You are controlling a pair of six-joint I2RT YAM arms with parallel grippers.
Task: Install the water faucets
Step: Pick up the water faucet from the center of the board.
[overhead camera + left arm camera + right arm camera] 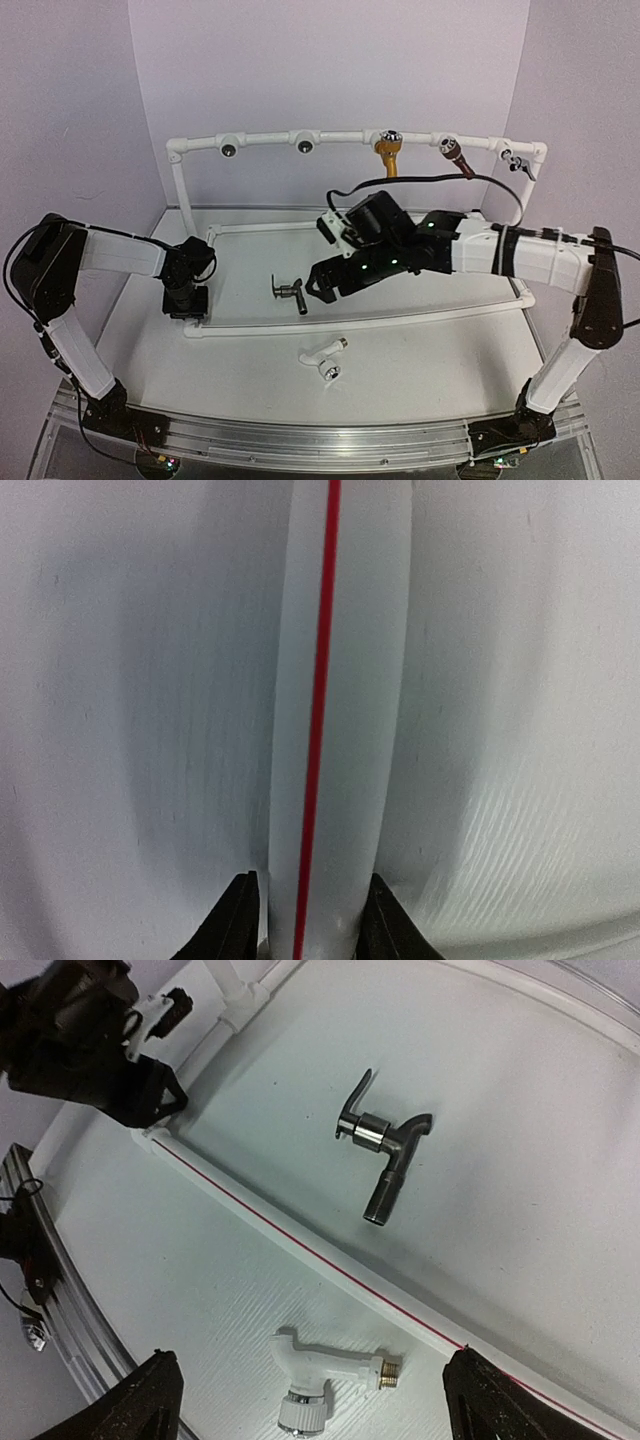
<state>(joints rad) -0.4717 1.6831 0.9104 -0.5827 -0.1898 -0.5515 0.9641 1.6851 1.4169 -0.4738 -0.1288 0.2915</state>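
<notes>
Closest under your right wrist camera, the white faucet (320, 1375) lies on its side at the bottom centre of that view. It rests on the worktop (430, 370) just outside the front pipe (300, 1240). Beyond that pipe, inside the frame, lies the dark faucet (385, 1145), its lever toward the upper left. Neither is mounted yet. Your right hand (318, 285) hovers over them with its fingers spread wide and nothing between them, well placed, I judge, to drop on either one. At the left of the overhead view, your left hand (187, 300) is clamped on the left side pipe, likely to steady the frame. Along the upper rail (270, 140), two sockets (229, 149) sit empty left of the gold tap (388, 155), probably where the faucets go.
</notes>
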